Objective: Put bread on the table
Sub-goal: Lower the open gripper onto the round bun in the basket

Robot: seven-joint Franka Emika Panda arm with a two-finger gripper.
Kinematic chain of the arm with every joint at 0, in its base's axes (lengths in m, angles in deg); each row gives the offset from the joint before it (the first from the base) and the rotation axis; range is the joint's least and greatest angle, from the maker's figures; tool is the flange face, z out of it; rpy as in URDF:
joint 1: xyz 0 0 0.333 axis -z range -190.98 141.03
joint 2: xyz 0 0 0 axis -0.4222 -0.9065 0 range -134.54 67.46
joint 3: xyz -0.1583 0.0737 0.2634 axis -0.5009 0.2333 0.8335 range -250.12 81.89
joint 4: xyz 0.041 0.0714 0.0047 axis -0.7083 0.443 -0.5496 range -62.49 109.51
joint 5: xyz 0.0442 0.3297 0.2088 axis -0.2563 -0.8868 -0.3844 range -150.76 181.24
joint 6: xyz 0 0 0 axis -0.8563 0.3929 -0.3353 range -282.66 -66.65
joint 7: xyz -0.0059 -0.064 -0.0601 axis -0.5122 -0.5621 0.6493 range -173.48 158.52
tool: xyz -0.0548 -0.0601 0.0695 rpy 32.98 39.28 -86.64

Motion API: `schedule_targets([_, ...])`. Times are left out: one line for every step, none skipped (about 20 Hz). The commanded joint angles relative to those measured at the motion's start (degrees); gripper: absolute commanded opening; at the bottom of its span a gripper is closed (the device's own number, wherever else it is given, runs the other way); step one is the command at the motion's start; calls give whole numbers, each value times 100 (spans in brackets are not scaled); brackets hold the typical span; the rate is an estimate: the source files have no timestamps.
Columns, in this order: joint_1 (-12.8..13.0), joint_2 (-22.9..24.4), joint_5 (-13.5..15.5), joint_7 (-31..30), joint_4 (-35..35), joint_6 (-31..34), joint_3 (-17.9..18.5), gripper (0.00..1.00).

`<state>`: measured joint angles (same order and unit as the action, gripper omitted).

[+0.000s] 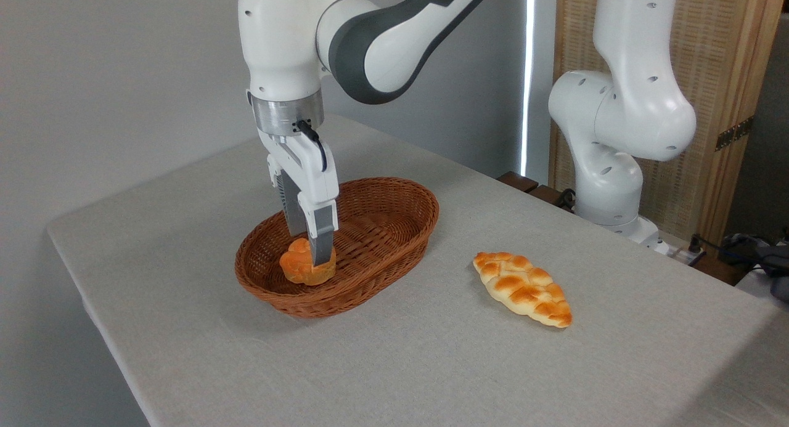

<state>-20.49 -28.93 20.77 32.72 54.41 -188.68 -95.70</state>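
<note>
Here the bread [300,267], a small chunky bun with an orange-brown knotted top, sits inside the brown wicker basket [394,230], toward its lower-left end, a little left of the middle of the frame. The white arm reaches down from the top of the frame, and its gripper [313,254] points straight down into the basket. The fingers [321,242] are open wide at the bun: the near grey finger is by the bun's right-hand face, and the other finger is partly hidden behind it, so the far side cannot be seen directly. The bun appears to rest on the basket floor; whether it is raised off the weave at all cannot be told from this angle.

The basket is oval and stands on the bench [185,328], which is covered in light grey-beige cloth and fills the lower part of the frame. To the right of the basket, well apart from it, a longer flat braided loaf [523,288] lies on the cloth, its length running from upper left to lower right. The arm's white base [607,193] stands at the far right edge of the bench, in front of a wooden screen [727,106].
</note>
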Motion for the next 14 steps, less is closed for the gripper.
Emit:
schedule_targets([18,92,1,85,293,-448,-2,100])
schedule_targets([18,92,1,85,311,-527,-45,100])
schedule_targets([18,92,10,85,355,-580,-72,100])
schedule_targets([18,83,1,85,364,-624,-72,100])
schedule_targets([18,83,1,85,372,-651,-72,100])
schedule_targets([18,75,1,85,381,-651,-81,100])
schedule_targets([18,57,10,85,390,-651,-81,100])
schedule_targets([18,48,18,67,408,-668,-81,99])
schedule_targets([18,40,10,67,399,-677,-90,84])
schedule_targets([18,39,10,76,408,-695,-90,61])
schedule_targets([18,39,18,76,408,-703,-90,43])
schedule_targets([18,39,18,76,399,-712,-90,31])
schedule_targets([18,31,18,76,408,-712,-98,26])
schedule_targets([18,31,18,76,408,-712,-98,24])
